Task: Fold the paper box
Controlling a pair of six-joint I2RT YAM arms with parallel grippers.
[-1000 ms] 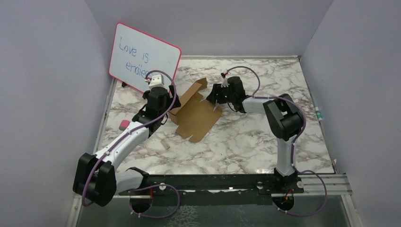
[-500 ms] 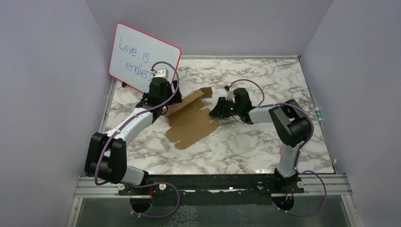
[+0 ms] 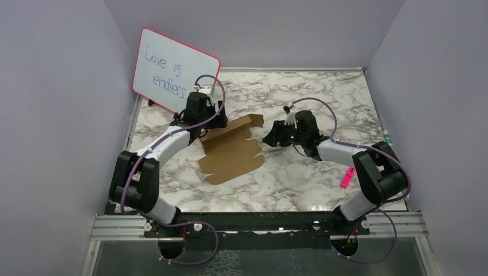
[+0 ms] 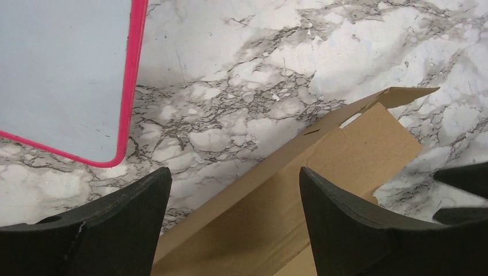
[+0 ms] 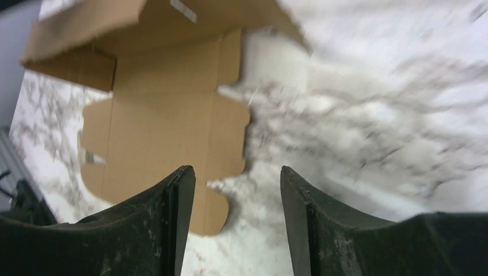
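Observation:
The paper box [image 3: 233,150] is a brown die-cut cardboard sheet lying mostly flat on the marble table, its far long flap [image 3: 239,123] raised. My left gripper [image 3: 208,127] is open above the sheet's far left edge; the left wrist view shows the raised flap [image 4: 322,149] between and beyond its fingers [image 4: 132,201]. My right gripper [image 3: 269,138] is open and empty just right of the sheet. The right wrist view shows the sheet [image 5: 167,132] ahead and left of its fingers [image 5: 178,201], over bare marble.
A pink-framed whiteboard [image 3: 175,70] with blue writing leans at the back left, close behind the left gripper; its corner shows in the left wrist view [image 4: 124,86]. A pink object [image 3: 347,177] lies by the right arm. Purple walls enclose the table on three sides.
The cardboard has turned and slid toward the front, with its far flap still raised. The left gripper moved right along the far edge. The right gripper pulled back to the right, off the sheet.

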